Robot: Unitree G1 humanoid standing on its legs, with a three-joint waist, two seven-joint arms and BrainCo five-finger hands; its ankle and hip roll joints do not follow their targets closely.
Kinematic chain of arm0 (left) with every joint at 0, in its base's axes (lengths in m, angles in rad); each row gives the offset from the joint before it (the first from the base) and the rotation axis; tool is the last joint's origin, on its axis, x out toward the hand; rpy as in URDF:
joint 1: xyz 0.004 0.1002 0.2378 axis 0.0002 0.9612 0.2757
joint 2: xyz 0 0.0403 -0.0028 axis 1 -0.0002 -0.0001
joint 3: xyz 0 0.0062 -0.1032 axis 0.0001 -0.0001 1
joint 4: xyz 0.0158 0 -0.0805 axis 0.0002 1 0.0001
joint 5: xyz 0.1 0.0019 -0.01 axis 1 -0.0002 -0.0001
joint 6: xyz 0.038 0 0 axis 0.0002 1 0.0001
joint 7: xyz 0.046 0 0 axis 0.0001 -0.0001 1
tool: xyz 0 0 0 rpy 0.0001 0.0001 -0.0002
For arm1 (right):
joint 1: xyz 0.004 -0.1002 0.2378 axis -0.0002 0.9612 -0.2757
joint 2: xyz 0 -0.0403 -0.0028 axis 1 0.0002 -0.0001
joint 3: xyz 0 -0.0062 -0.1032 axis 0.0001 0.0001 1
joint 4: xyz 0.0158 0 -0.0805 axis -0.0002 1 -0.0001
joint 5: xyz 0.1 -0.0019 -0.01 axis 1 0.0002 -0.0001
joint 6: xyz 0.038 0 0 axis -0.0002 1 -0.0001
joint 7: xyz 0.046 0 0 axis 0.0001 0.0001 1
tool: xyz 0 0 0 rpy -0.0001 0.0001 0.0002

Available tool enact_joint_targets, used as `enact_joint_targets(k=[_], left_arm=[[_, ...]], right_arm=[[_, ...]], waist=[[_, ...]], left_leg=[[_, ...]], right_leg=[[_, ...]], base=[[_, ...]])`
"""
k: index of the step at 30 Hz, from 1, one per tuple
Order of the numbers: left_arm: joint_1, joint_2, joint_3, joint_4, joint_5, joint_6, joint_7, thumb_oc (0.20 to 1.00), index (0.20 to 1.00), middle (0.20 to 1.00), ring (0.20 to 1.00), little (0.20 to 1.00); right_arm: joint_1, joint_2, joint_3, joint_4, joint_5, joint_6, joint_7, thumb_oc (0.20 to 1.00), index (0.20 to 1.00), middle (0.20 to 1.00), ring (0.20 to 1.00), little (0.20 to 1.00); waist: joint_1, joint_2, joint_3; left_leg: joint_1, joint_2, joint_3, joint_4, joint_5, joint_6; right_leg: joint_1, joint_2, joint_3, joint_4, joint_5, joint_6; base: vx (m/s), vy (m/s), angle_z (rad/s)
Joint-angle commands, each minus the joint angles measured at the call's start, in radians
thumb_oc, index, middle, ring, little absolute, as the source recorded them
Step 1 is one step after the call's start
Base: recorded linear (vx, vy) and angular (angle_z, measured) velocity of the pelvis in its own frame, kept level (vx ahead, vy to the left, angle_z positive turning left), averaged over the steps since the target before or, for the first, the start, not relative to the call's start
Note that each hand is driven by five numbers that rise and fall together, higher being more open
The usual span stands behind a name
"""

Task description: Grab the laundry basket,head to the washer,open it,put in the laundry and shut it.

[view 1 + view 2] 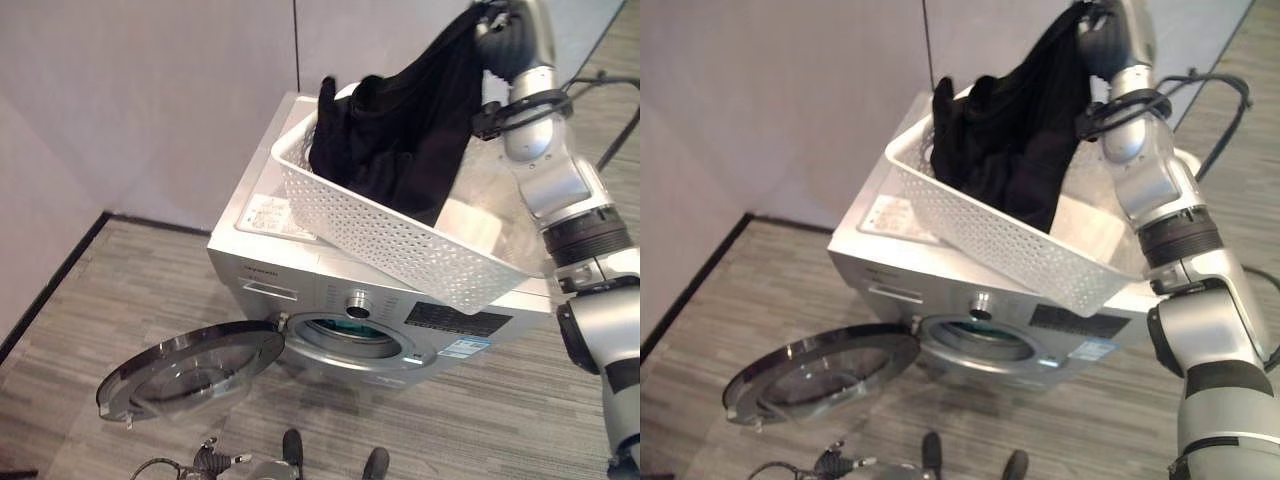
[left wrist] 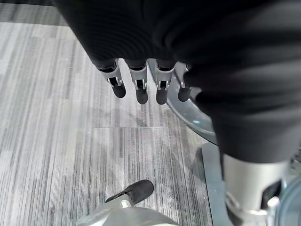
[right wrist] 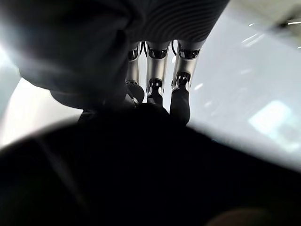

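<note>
1. White laundry basket (image 1: 400, 235) rests tilted on the washer (image 1: 300, 270) top, overhanging its front right edge.
2. Right hand (image 3: 155, 89), raised above the basket's far side, fingers curled into black laundry (image 1: 400, 130), which hangs down into the basket.
3. Left hand (image 2: 141, 80) hangs over the floor (image 2: 56, 141), fingers relaxed, holding nothing.
4. Washer door (image 1: 190, 370) swung open at the front left.

We see a white perforated plastic laundry basket (image 1: 400, 235), matt black cloth laundry (image 1: 405, 130), a silver smooth metal washer (image 1: 300, 275) with glossy glass door (image 1: 190, 370).
</note>
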Motion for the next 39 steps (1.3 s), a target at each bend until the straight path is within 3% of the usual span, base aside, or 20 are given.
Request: enact_joint_targets(k=[1, 5, 8, 13, 15, 17, 18, 19, 20, 21, 22, 23, 26, 29, 34, 39], left_arm=[[-0.001, 0.030, 0.010, 0.030, 0.022, 0.009, -0.006, 1.000, 1.000, 1.000, 1.000, 1.000], [0.037, 0.025, 0.019, 0.064, 0.009, 0.027, -0.031, 1.000, 1.000, 1.000, 1.000, 1.000], [0.046, 0.028, 0.027, 0.066, -0.008, 0.025, -0.045, 1.000, 1.000, 1.000, 1.000, 1.000], [0.040, 0.060, 0.001, -0.021, -0.081, -0.013, -0.059, 1.000, 1.000, 1.000, 1.000, 1.000], [0.034, 0.081, -0.018, -0.107, -0.127, -0.031, -0.060, 1.000, 1.000, 1.000, 1.000, 1.000], [0.043, 0.127, -0.032, -0.305, -0.208, -0.062, -0.080, 1.000, 1.000, 1.000, 1.000, 1.000], [0.043, 0.127, -0.032, -0.305, -0.208, -0.062, -0.080, 1.000, 1.000, 1.000, 1.000, 1.000], [0.064, 0.193, -0.035, -0.544, -0.276, -0.074, -0.108, 1.000, 1.000, 1.000, 1.000, 1.000], [0.067, 0.195, -0.033, -0.553, -0.277, -0.068, -0.108, 1.000, 1.000, 1.000, 1.000, 1.000], [0.100, 0.275, -0.015, -0.828, -0.355, -0.084, -0.156, 1.000, 1.000, 1.000, 1.000, 1.000], [0.104, 0.277, -0.011, -0.838, -0.356, -0.078, -0.156, 1.000, 1.000, 1.000, 1.000, 1.000], [0.137, 0.349, 0.028, -1.047, -0.430, -0.079, -0.193, 1.000, 1.000, 1.000, 1.000, 1.000], [0.167, 0.438, 0.084, -1.291, -0.615, -0.083, -0.256, 1.000, 1.000, 1.000, 1.000, 1.000], [0.173, 0.479, 0.124, -1.410, -0.753, -0.102, -0.279, 1.000, 1.000, 1.000, 1.000, 1.000], [0.154, 0.524, 0.167, -1.514, -0.857, -0.132, -0.292, 1.000, 1.000, 1.000, 1.000, 1.000], [0.049, 0.521, 0.087, -1.549, -0.916, -0.153, -0.285, 1.000, 1.000, 1.000, 1.000, 1.000]], right_arm=[[-0.064, 0.000, -0.053, 0.002, 0.205, -0.100, -0.031, 0.200, 0.200, 0.200, 0.200, 0.200], [-0.087, -0.011, -0.072, 0.024, 0.449, -0.144, 0.019, 0.200, 0.200, 0.200, 0.200, 0.200], [-0.137, -0.038, -0.028, 0.083, 0.485, -0.129, 0.058, 0.200, 0.200, 0.200, 0.200, 0.200], [-0.364, -0.064, 0.149, 0.368, 0.563, -0.097, 0.144, 0.200, 0.200, 0.200, 0.200, 0.200], [-0.440, -0.062, 0.184, 0.464, 0.577, -0.099, 0.144, 0.200, 0.200, 0.200, 0.200, 0.200], [-0.521, -0.072, 0.228, 0.504, 0.588, -0.107, 0.143, 0.200, 0.200, 0.200, 0.200, 0.200], [-0.521, -0.072, 0.228, 0.504, 0.588, -0.107, 0.143, 0.200, 0.200, 0.200, 0.200, 0.200], [-0.596, -0.090, 0.263, 0.542, 0.590, -0.111, 0.134, 0.200, 0.200, 0.200, 0.200, 0.200], [-0.600, -0.089, 0.265, 0.546, 0.591, -0.112, 0.136, 0.200, 0.200, 0.200, 0.200, 0.200], [-0.661, -0.111, 0.308, 0.554, 0.592, -0.118, 0.131, 0.200, 0.200, 0.200, 0.200, 0.200], [-0.664, -0.110, 0.309, 0.558, 0.594, -0.119, 0.133, 0.200, 0.200, 0.200, 0.200, 0.200], [-0.723, -0.115, 0.348, 0.571, 0.589, -0.123, 0.126, 0.200, 0.200, 0.200, 0.200, 0.200], [-0.798, -0.101, 0.403, 0.571, 0.576, -0.135, 0.100, 0.200, 0.200, 0.200, 0.200, 0.200], [-0.844, -0.089, 0.441, 0.565, 0.567, -0.147, 0.070, 0.200, 0.200, 0.200, 0.200, 0.200], [-0.858, -0.084, 0.465, 0.536, 0.565, -0.166, 0.039, 0.200, 0.200, 0.200, 0.200, 0.200], [-0.841, -0.038, 0.457, 0.498, 0.566, -0.176, 0.023, 0.200, 0.200, 0.200, 0.200, 0.200]], waist=[[-0.002, -0.085, -0.016], [-0.032, -0.087, -0.049], [-0.045, -0.091, -0.067], [-0.042, -0.105, -0.089], [-0.033, -0.113, -0.098], [-0.022, -0.118, -0.105], [-0.022, -0.118, -0.105], [-0.010, -0.123, -0.114], [-0.012, -0.123, -0.115], [0.001, -0.126, -0.123], [-0.001, -0.126, -0.125], [0.006, -0.129, -0.134], [0.010, -0.133, -0.152], [0.012, -0.139, -0.163], [0.017, -0.145, -0.171], [0.006, -0.154, -0.174]], left_leg=[[-0.020, -0.014, -0.008, -0.012, 0.039, -0.031], [0.006, -0.003, 0.012, -0.012, 0.043, -0.035], [0.021, 0.003, 0.026, -0.012, 0.044, -0.039], [0.039, 0.014, 0.033, -0.012, 0.047, -0.044], [0.045, 0.015, 0.026, -0.012, 0.047, -0.045], [0.053, 0.014, 0.016, -0.012, 0.043, -0.047], [0.053, 0.014, 0.016, -0.012, 0.043, -0.047], [0.055, 0.012, 0.007, -0.012, 0.042, -0.047], [0.051, 0.011, 0.007, -0.012, 0.047, -0.046], [0.056, 0.009, -0.004, -0.012, 0.041, -0.047], [0.051, 0.008, -0.004, -0.012, 0.047, -0.045], [0.054, 0.006, -0.013, -0.012, 0.046, -0.046], [0.054, 0.001, -0.027, -0.012, 0.044, -0.046], [0.056, -0.002, -0.036, -0.012, 0.042, -0.045], [0.061, -0.005, -0.043, -0.012, 0.035, -0.046], [0.057, -0.005, -0.045, -0.012, 0.039, -0.044]], right_leg=[[0.024, -0.088, 0.045, -0.034, 0.146, 0.092], [0.034, -0.073, 0.064, -0.034, 0.140, 0.085], [0.037, -0.065, 0.074, -0.034, 0.135, 0.081], [0.049, -0.055, 0.075, -0.034, 0.129, 0.079], [0.057, -0.053, 0.068, -0.034, 0.127, 0.081], [0.070, -0.053, 0.058, -0.034, 0.122, 0.085], [0.070, -0.053, 0.058, -0.034, 0.122, 0.085], [0.081, -0.056, 0.044, -0.034, 0.120, 0.089], [0.077, -0.057, 0.044, -0.034, 0.124, 0.087], [0.089, -0.058, 0.031, -0.034, 0.119, 0.092], [0.085, -0.059, 0.030, -0.034, 0.123, 0.091], [0.092, -0.062, 0.019, -0.034, 0.122, 0.094], [0.103, -0.065, 0.002, -0.034, 0.122, 0.098], [0.108, -0.066, -0.003, -0.034, 0.122, 0.099], [0.112, -0.065, -0.005, -0.034, 0.115, 0.100], [0.109, -0.065, -0.002, -0.034, 0.117, 0.095]], base=[[-0.02, -0.024, -0.16], [-0.02, -0.030, -0.19], [-0.02, -0.020, -0.18], [-0.02, -0.034, -0.09], [0.01, -0.037, -0.07], [0.01, -0.027, 0.05], [0.01, -0.027, 0.19], [0.00, -0.019, 0.20], [0.02, -0.032, 0.14], [0.00, -0.014, 0.13], [0.03, -0.021, 0.26], [0.01, -0.012, 0.32], [0.03, 0.004, 0.28], [0.03, 0.004, 0.07], [0.01, 0.002, 0.01], [0.01, 0.001, 0.00]])
